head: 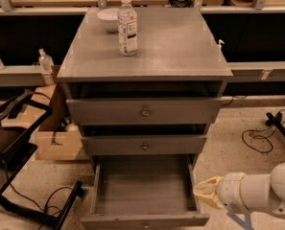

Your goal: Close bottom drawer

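Claw [205, 194] hangs low beside the right wall of the pulled-out bottom drawer [143, 188], my arm [259, 194] reaching in from the right. It is closed. Bare grey planks inside.

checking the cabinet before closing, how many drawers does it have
3: top drawer slightly out, middle drawer slightly out, bottom drawer pulled far open. The gripper sits beside the bottom drawer's right side.

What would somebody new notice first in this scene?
The bottom drawer of the grey cabinet stands pulled far out, its plank interior showing. The gripper sits low at the right, beside that drawer's right wall. On top, a water bottle stands upright next to a white bowl.
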{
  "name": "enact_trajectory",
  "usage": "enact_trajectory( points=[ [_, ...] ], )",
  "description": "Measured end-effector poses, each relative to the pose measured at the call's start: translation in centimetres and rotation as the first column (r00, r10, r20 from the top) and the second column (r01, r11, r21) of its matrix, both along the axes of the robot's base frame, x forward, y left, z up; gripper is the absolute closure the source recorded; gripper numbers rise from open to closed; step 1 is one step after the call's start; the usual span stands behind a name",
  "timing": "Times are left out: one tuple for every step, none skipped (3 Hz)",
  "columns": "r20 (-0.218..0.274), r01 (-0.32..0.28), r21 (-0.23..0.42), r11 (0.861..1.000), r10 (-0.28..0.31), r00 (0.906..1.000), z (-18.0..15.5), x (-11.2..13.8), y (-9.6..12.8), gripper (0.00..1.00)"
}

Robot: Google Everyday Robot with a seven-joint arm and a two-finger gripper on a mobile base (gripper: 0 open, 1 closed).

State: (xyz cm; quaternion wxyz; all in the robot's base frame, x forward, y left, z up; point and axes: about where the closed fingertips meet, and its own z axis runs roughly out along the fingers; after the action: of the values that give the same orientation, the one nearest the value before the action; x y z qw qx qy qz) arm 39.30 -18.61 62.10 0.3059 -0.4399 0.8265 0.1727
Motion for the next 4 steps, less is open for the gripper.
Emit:
enact_trajectory(
  points=[
    [0.001, 0.024, 0.052, 0.998, -0.024, 0.9997, -4.4, 1.6, 0.3, 1.0],
    [0.007, 0.045, 0.118, 0.992, -0.046, 0.9989, -9.8, 3.2, -0.3, 1.0],
    [0.004, 0.077, 0.207, 0.975, -0.08, 0.9968, -17.4, 4.6, -0.7, 1.0],
    [-0.021, 0.11, 0.258, 0.96, -0.108, 0.9939, -22.3, 4.6, -0.8, 1.0]
  ],
)
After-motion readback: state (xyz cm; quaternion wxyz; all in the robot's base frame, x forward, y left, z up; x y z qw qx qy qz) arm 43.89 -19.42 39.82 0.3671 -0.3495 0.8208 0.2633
